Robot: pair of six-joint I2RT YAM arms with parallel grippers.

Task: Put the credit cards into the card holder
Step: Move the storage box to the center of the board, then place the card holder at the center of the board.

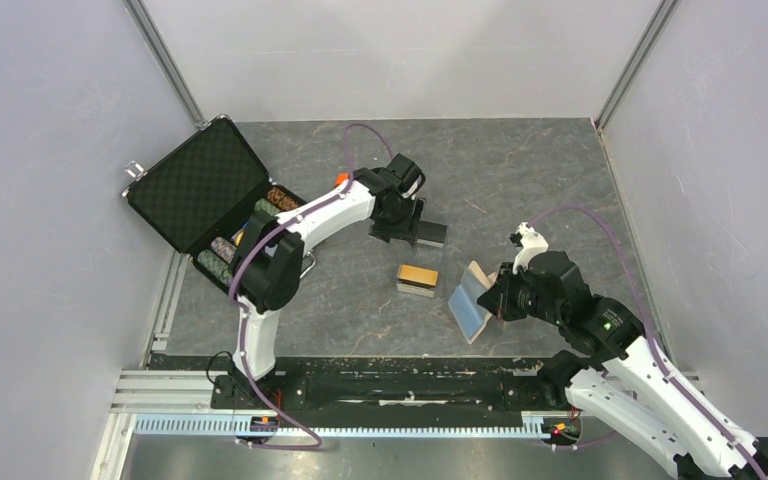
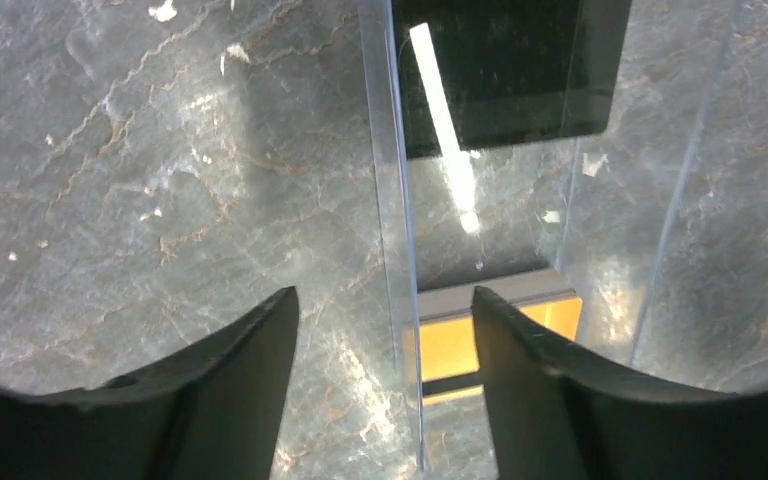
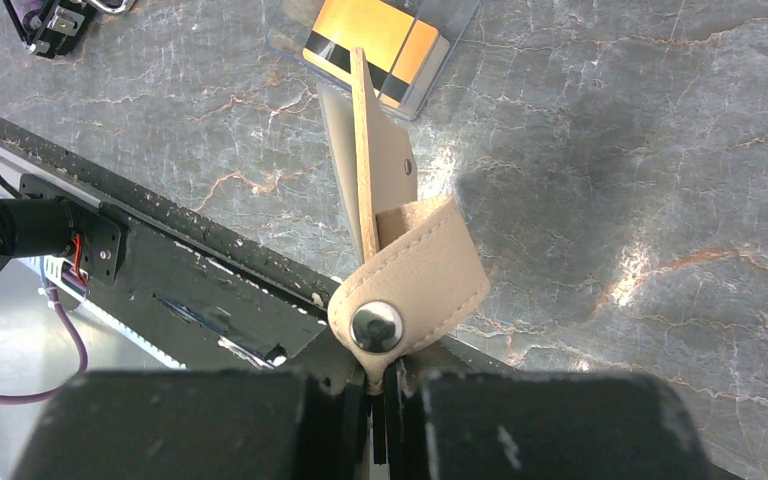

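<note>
**Right pincer grips the card holder on edge; left pincer open by clear plastic**

Nearest the right wrist camera, the right pincer [image 3: 378, 400] is clamped on the lower edge of the beige card holder [image 3: 385, 190]. The holder stands on edge just beyond the fingertips, its snap tab [image 3: 410, 290] curling back toward them. It looks soft and floppy, so a low grip near the fold suits it.

Farther beyond, a gold card [image 3: 370, 45] with a black stripe lies on a clear tray [image 1: 416, 291] on the bench [image 3: 610, 150]. The card looks thin, stiff and slick, probably best pinched across its long edges.

The left wrist view alone shows the left pincer [image 2: 380, 390] spread wide and holding nothing, with a clear plastic wall [image 2: 397, 200] between its fingers. Only the top view shows a light blue card [image 1: 468, 303] against the holder's inner face.
</note>
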